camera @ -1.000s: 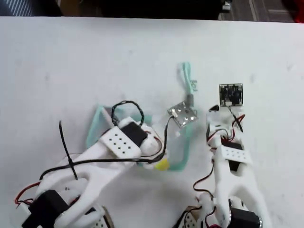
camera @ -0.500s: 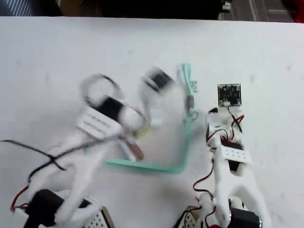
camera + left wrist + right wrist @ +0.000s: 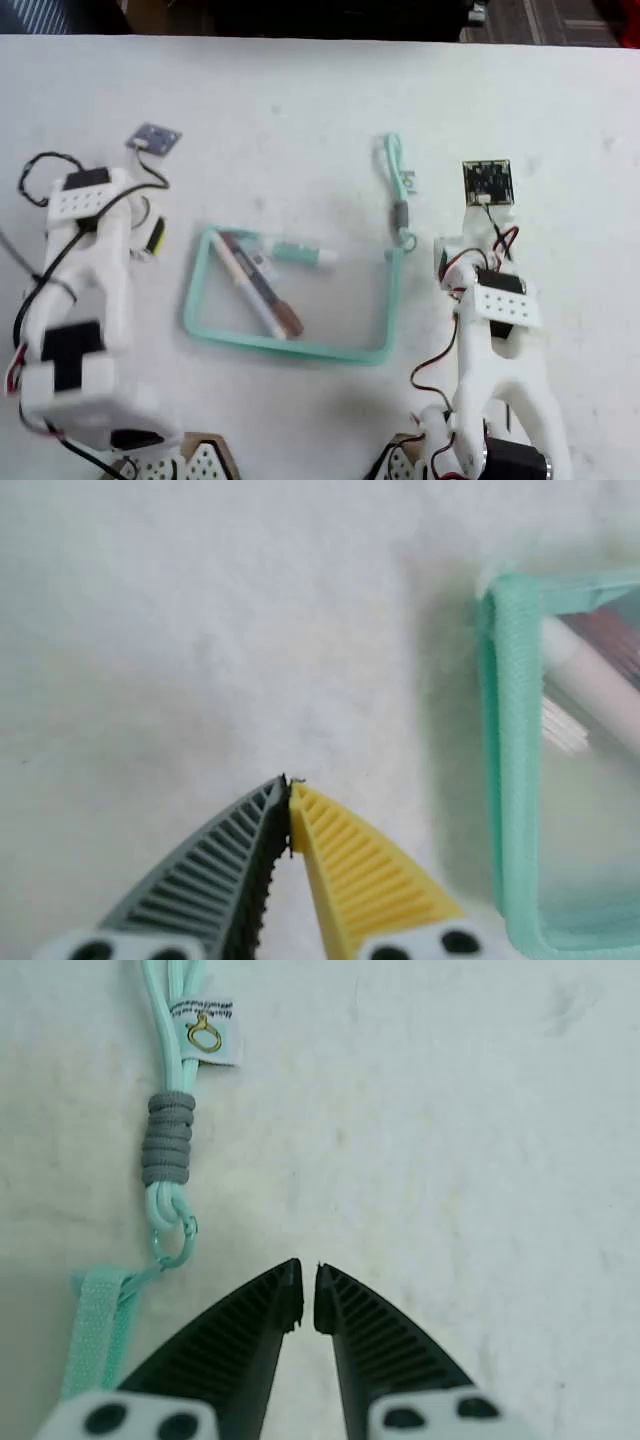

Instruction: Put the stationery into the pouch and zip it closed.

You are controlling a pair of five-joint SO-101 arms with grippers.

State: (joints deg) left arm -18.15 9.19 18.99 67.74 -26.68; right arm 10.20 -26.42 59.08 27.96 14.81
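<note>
The clear pouch with a mint green border (image 3: pixel 375 300) lies flat at the table's centre. Within its outline lie a white pen with a brown end (image 3: pixel 258 288) and a white pen with a mint cap (image 3: pixel 296 253). Its mint lanyard (image 3: pixel 397 185) trails away from the far right corner. My left gripper (image 3: pixel 152 238) rests shut and empty to the left of the pouch; its wrist view has the gripper (image 3: pixel 288 785) near the pouch edge (image 3: pixel 508 730) and a pen (image 3: pixel 590 685). My right gripper (image 3: pixel 301 1272) is shut and empty beside the lanyard ring (image 3: pixel 174 1245).
The right arm (image 3: pixel 492 315) stands just right of the pouch. A grey wrap (image 3: pixel 167 1138) binds the lanyard and a small white tag (image 3: pixel 207 1032) hangs on it. White tabletop stretches behind the pouch to the dark far edge (image 3: pixel 300 36).
My left arm swung away from above the pouch to its left side, uncovering the pouch and the pens. The right arm stayed nearly still.
</note>
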